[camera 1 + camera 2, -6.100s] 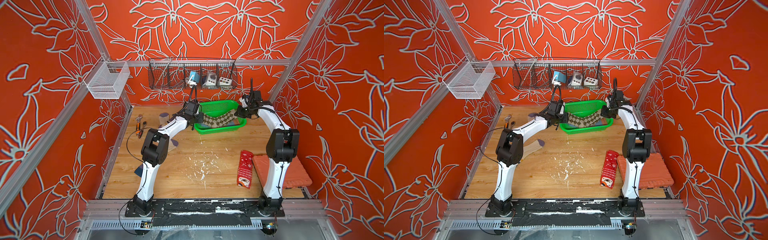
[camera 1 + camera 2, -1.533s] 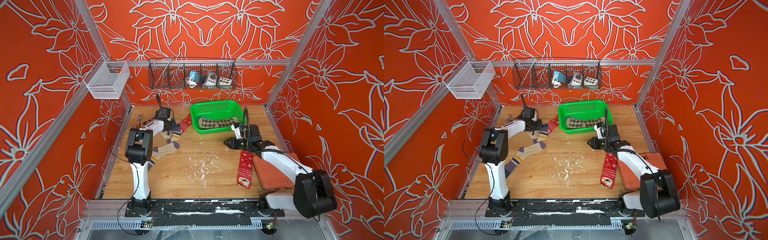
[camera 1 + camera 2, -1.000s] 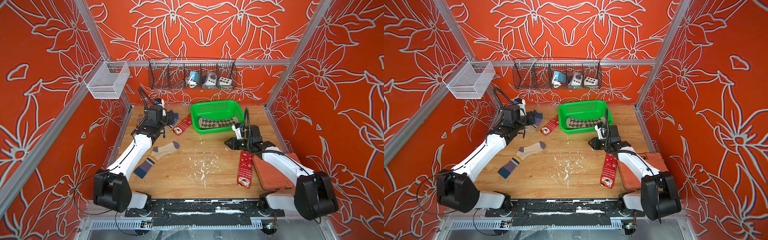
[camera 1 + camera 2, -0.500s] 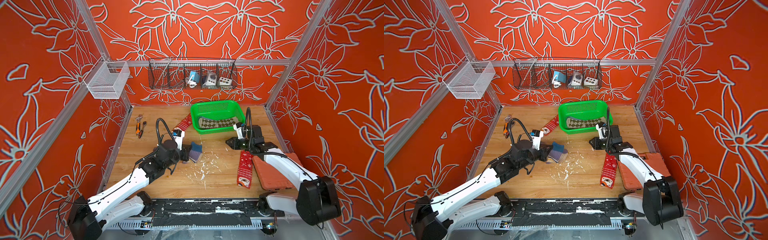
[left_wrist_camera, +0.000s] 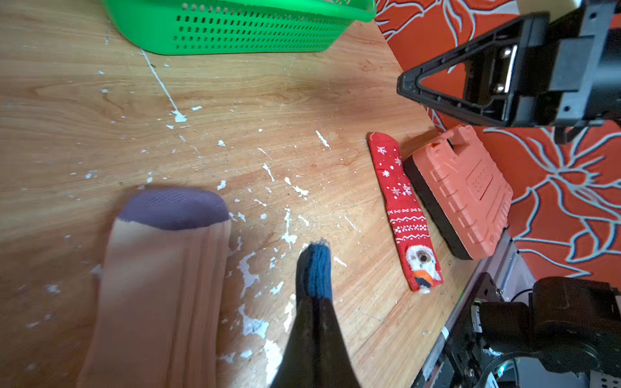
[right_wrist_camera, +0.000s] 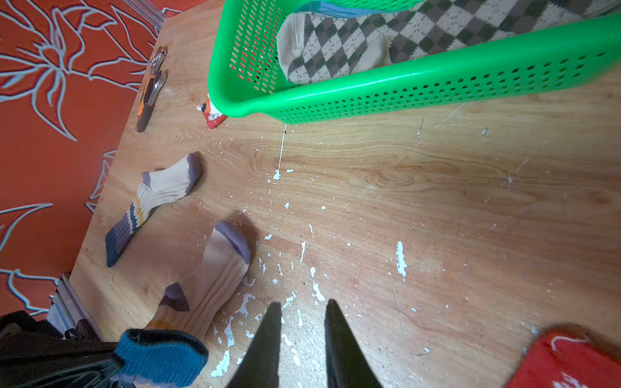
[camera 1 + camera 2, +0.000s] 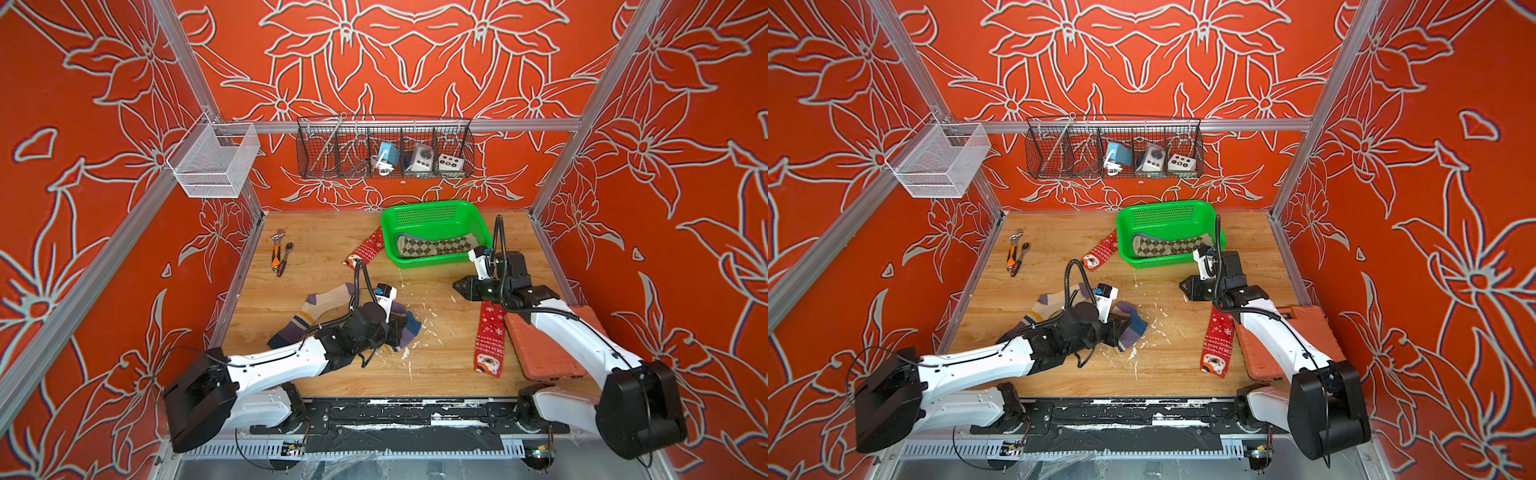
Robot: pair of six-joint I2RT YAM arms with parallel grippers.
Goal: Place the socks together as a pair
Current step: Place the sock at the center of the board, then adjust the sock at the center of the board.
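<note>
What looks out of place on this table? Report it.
White flecks litter the middle of the tabletop, like chipped paint. One red snowflake sock lies beside the green basket, its mate alongside the orange case.

- The left arm [image 7: 274, 365] lies low, stretched from its base at 7 o'clock toward the middle of the worktop [image 7: 436, 374].
- The left hand [image 7: 400, 328] points to 3 o'clock, jaws pressed together on the cuff of a sock [image 5: 161, 268].
- The right arm [image 7: 573, 340] reaches from 5 o'clock toward 11 o'clock, with the wrist bent.
- The right hand [image 7: 457, 286] points to 9 o'clock, jaws a little apart and empty, clear of the worktop.
</note>
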